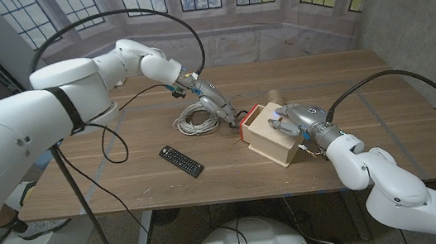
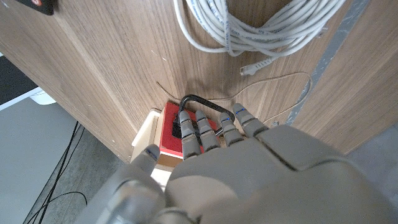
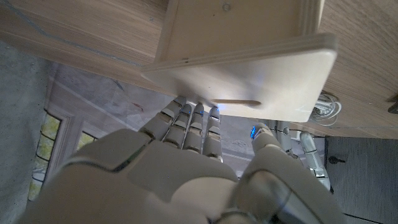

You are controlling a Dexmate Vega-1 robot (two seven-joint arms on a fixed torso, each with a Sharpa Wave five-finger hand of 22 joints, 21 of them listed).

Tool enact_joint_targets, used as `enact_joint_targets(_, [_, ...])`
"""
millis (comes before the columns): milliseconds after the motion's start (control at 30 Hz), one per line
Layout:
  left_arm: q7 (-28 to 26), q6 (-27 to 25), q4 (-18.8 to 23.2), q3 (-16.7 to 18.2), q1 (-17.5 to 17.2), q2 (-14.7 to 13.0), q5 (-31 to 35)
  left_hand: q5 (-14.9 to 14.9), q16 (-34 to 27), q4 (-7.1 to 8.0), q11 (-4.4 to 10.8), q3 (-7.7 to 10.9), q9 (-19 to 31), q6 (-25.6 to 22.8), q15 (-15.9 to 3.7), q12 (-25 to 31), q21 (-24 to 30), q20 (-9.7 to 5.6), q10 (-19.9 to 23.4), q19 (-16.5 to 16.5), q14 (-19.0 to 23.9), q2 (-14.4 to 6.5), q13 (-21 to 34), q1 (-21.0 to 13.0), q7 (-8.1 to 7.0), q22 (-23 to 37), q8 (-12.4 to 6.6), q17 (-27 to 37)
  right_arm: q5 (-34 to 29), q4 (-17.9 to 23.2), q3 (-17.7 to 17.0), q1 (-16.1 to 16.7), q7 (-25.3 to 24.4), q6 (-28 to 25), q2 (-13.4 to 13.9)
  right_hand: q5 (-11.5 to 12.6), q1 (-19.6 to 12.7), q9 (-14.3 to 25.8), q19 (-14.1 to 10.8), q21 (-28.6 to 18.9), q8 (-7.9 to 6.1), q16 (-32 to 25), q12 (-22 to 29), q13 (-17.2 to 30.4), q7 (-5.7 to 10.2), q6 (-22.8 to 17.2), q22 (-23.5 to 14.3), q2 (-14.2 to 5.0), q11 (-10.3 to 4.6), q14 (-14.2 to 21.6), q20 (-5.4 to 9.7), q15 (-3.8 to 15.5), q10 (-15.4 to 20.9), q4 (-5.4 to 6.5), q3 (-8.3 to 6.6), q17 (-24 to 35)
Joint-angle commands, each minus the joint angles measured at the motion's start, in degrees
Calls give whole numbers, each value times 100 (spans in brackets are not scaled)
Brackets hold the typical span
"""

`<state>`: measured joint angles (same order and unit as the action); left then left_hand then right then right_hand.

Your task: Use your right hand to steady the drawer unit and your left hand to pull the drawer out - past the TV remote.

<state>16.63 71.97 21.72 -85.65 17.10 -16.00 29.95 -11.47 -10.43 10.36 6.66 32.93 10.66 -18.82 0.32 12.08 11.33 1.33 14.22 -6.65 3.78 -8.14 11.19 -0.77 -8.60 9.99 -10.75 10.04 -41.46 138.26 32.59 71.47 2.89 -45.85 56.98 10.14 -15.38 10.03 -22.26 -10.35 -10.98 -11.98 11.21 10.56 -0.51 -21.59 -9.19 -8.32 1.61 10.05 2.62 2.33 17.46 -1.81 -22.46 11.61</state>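
Drawer unit (image 1: 274, 136), a pale wooden box, was steadied under the right hand (image 1: 291, 121). Left hand (image 1: 218, 105) hooked the red drawer's (image 2: 172, 130) black handle (image 2: 202, 102); drawer looked barely out, with the black TV remote (image 1: 182, 160) off at 8 o'clock, so most pulling remained.

Right hand (image 1: 289, 122) rests on drawer unit (image 1: 271, 137); left hand (image 1: 218, 105) at its drawer (image 1: 245, 122).

head view overhead, wrist views close, sharing drawer unit (image 1: 272, 134)

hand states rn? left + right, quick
Left hand: fingers hooked on the black handle of the red drawer, gripping it.
Right hand: presses on top of the wooden drawer unit, steadying it.
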Motion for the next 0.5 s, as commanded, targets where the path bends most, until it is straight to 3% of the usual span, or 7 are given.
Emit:
enact_joint_targets(33, [-482,-198,-41,-230,93,99,327,-36,1,-1,-1,-15,18,8,11,6,8,22,13,-4,-43,-53,13,31,-15,24,-13,14,181,22,46,-35,-161,-108,50,36,33,28,-48,-40,15,11,-9,8,-1,-57,-33,2,-20,47,52,10,64,-13,-43,8])
enact_joint_targets(500, [-717,-507,-85,-442,122,242,345,-37,-1,-1,7,-23,18,7,16,3,10,30,6,-7,-48,-52,12,32,-15,24,-16,13,393,90,42,7,-358,-149,174,34,35,28,-49,-39,14,10,-10,9,1,-65,-33,3,-7,49,52,1,68,-24,-50,11])
